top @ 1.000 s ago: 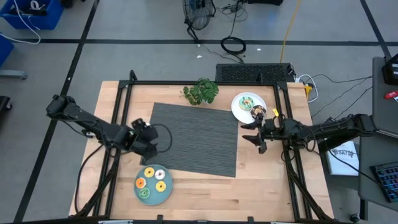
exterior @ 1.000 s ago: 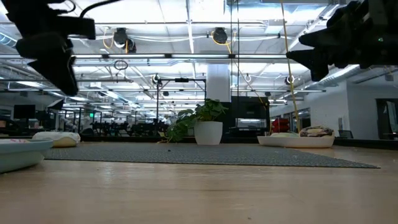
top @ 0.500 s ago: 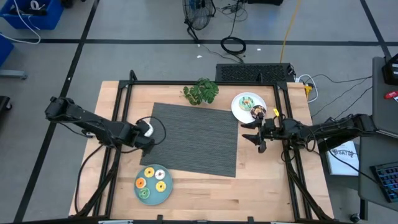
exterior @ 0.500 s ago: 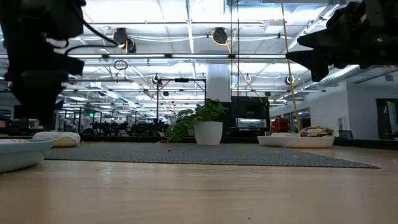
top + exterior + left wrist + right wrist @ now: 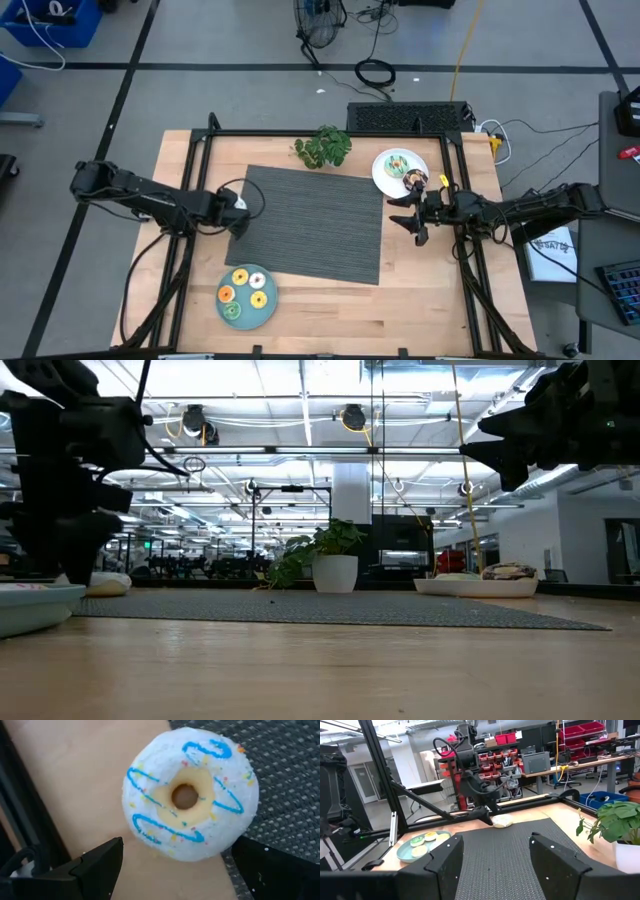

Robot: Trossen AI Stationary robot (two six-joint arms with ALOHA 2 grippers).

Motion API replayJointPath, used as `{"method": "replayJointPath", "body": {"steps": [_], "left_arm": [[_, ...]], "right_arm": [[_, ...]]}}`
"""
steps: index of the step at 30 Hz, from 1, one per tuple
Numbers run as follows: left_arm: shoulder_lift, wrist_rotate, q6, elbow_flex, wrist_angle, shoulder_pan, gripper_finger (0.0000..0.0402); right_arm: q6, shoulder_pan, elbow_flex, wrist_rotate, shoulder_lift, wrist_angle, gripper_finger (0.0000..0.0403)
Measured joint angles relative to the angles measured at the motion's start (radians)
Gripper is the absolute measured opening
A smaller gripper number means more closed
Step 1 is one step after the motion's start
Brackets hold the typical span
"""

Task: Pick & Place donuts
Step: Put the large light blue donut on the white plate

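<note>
The wooden table (image 5: 330, 310) carries a dark woven mat (image 5: 310, 225), which lies askew between the left pincer (image 5: 238, 206) and the right pincer (image 5: 412, 212). A white-iced donut (image 5: 190, 794) with blue squiggles rests under the left pincer, straddling the mat's edge and the bare wood. A teal plate (image 5: 247, 297) sits on the wood near the left pincer, toward the table's front edge. A white plate (image 5: 399, 167) sits just beside the right pincer, toward the table's back edge. A potted plant (image 5: 322, 146) stands at the mat's back edge, between the two pincers.
</note>
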Motion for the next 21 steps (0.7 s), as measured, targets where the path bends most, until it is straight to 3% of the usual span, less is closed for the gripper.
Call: {"method": "replayJointPath", "body": {"steps": [21], "left_arm": [[0.000, -0.019, 0.123, 0.000, 0.038, 0.147, 0.0365]], "right_arm": [[0.000, 0.000, 0.000, 0.000, 0.000, 0.000, 0.0210]]}}
